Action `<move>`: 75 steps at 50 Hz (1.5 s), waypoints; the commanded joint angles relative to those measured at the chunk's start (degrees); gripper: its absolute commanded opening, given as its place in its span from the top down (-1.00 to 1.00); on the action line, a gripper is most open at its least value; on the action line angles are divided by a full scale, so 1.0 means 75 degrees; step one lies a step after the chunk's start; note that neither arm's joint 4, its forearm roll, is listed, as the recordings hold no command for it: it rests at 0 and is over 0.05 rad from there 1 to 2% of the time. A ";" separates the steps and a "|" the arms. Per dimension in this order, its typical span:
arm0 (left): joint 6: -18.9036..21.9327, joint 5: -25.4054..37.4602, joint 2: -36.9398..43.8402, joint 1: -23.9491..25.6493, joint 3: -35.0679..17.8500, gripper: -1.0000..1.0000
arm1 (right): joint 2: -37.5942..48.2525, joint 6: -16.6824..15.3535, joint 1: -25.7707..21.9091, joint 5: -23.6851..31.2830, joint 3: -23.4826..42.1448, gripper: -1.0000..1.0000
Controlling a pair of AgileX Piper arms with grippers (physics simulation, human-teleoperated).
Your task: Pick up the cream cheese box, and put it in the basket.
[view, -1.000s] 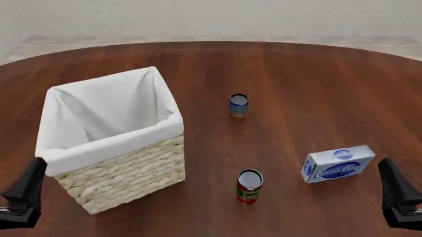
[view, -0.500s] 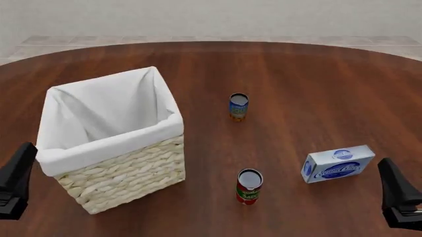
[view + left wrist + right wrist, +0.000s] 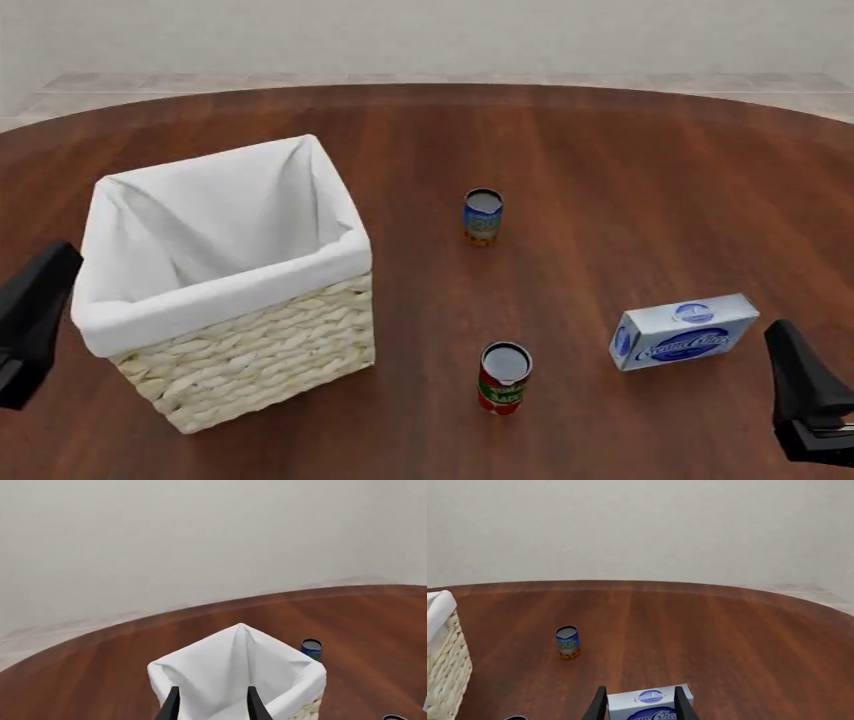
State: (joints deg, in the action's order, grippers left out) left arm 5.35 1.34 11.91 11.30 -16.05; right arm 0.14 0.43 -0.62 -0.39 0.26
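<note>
R gripper (image 3: 639,703) is seen w/ jaws apart, nothing between the fingers; the box (image 3: 650,705) lies just beyond the tips, its near part cut off by the frame edge in the R wrist view. L gripper (image 3: 212,703) is likewise spread and empty, aimed at the basket (image 3: 237,680). In the front view both grippers are cropped: only a dark piece of each is shown, L (image 3: 34,320) at approx. 8 o'clock, R (image 3: 805,400) at approx. 4 o'clock.

Counted: 2 grippers, 2 cans, 1 box, 1 basket. All rest on the table (image 3: 601,150).

The box (image 3: 683,331) lies flat at approx. 4 o'clock, well apart from the basket (image 3: 227,280) at 9 o'clock. The blue can (image 3: 483,216) stands upright near centre; the red can (image 3: 505,377) stands upright at 6 o'clock, between basket and box. Label text on both cans is too small to be read.

Only white liner is seen inside the basket; its floor is hidden by the near wall.
</note>
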 commanded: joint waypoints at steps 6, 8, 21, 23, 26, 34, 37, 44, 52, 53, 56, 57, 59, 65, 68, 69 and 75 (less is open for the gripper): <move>0.0069 -0.0235 0.0847 0.0899 -0.0638 -1.00 | -0.0001 0.0011 -0.0011 -0.0003 0.0000 -1.00; 0.0087 -0.0277 0.0966 0.1018 -0.0693 -1.00 | -0.0001 0.0014 -0.0006 -0.0003 0.0000 -1.00; 0.0465 -0.0622 0.1757 0.1828 -0.1169 -1.00 | -0.0002 0.0013 0.0000 -0.0007 0.0000 -1.00; 0.0508 -0.0665 0.1854 0.1901 -0.1238 -1.00 | -0.0001 0.0013 0.0003 -0.0004 0.0000 -1.00; 0.0491 -0.0719 0.1998 0.2038 -0.1333 -1.00 | -0.0001 0.0012 0.0007 -0.0004 0.0000 -1.00; 0.0651 -0.0684 0.2281 0.2400 -0.1682 -1.00 | -0.0001 0.0017 -0.0006 -0.0004 0.0000 -1.00; 0.0707 -0.0718 0.2380 0.2474 -0.1725 -1.00 | -0.0001 0.0010 -0.0008 -0.0004 0.0000 -1.00; 0.0850 -0.0889 0.2740 0.2816 -0.1801 -1.00 | 0.0000 0.0009 -0.0006 0.0000 0.0000 -1.00; 0.0909 -0.0951 0.2954 0.3042 -0.1901 -1.00 | -0.0001 0.0002 -0.0011 -0.0001 0.0000 -1.00; 0.0909 -0.0951 0.2954 0.3042 -0.1901 -1.00 | -0.0001 0.0002 -0.0011 -0.0001 0.0000 -1.00; 0.0949 -0.0991 0.3101 0.3191 -0.1972 -1.00 | 0.0000 0.0000 -0.0014 0.0000 0.0000 -1.00; 0.0949 -0.0992 0.3102 0.3192 -0.1972 -1.00 | 0.0000 0.0000 -0.0014 0.0000 0.0000 -1.00; 0.0990 -0.1035 0.3199 0.3297 -0.2008 -1.00 | -0.0001 0.0006 -0.0012 -0.0002 0.0000 -1.00; 0.1062 -0.1104 0.3445 0.3514 -0.2088 -1.00 | 0.0000 0.0007 0.0001 0.0001 0.0000 -1.00; 0.1084 -0.1130 0.3530 0.3597 -0.2112 -1.00 | 0.0001 0.0001 0.0006 0.0004 0.0000 -1.00; 0.1088 -0.1139 0.3564 0.3641 -0.2123 -1.00 | 0.0001 0.0000 0.0007 0.0004 0.0000 -1.00; 0.1240 -0.1226 0.3894 0.3805 -0.2181 -1.00 | 0.0002 0.0002 0.0011 0.0005 0.0000 -1.00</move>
State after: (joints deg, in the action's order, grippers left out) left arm 13.41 -6.97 37.93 37.67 -31.59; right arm 0.15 0.45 -0.61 -0.37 0.26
